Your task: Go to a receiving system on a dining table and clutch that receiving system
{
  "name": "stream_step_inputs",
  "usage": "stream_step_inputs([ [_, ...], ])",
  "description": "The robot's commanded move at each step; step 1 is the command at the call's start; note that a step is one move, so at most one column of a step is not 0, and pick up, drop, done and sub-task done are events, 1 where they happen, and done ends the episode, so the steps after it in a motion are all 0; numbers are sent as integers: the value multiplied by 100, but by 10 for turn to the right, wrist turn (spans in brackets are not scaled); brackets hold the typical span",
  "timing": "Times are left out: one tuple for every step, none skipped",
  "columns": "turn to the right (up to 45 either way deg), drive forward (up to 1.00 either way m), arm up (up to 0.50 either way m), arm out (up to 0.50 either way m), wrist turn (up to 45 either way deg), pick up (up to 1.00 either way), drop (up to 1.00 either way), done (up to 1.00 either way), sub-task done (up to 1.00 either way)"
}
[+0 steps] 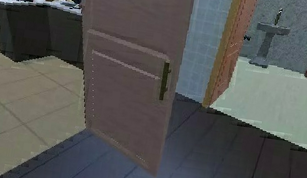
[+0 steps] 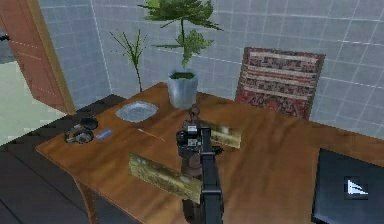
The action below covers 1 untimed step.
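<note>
The robot stood alongside the table (image 2: 270, 165), so the approach was judged complete; the grasp was judged outstanding or unconfirmed. The arm (image 2: 210, 188) reached out over the tabletop and the gripper (image 2: 188, 136) sat among items near the middle of the board. Two tan blocks lay close to it: a long block (image 2: 160, 177) just left of the arm and a short block (image 2: 227, 137) just right of the gripper. The receiving system was most likely one of these, but neither showed enough shape to settle which. How wide the claw stood could not be determined, and whether it had hold of anything could not be told, since the tabletop and the blocks lay directly at and behind its far end. Contact between the fingers and either block could not be established. Elsewhere on the table were a potted plant (image 2: 183, 85), a grey dish (image 2: 136, 111) and a dark round item (image 2: 82, 129) of uncertain kind near the left corner. A laptop (image 2: 348, 185) was cut off at the lower right edge. A chair (image 2: 280, 80) stood behind the table. Ahead, a door (image 1: 130, 63) blocked much of the room beyond.
</note>
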Motion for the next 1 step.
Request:
stream_step_inputs([
  [0,0,10,0,0,0,0,0,0],
])
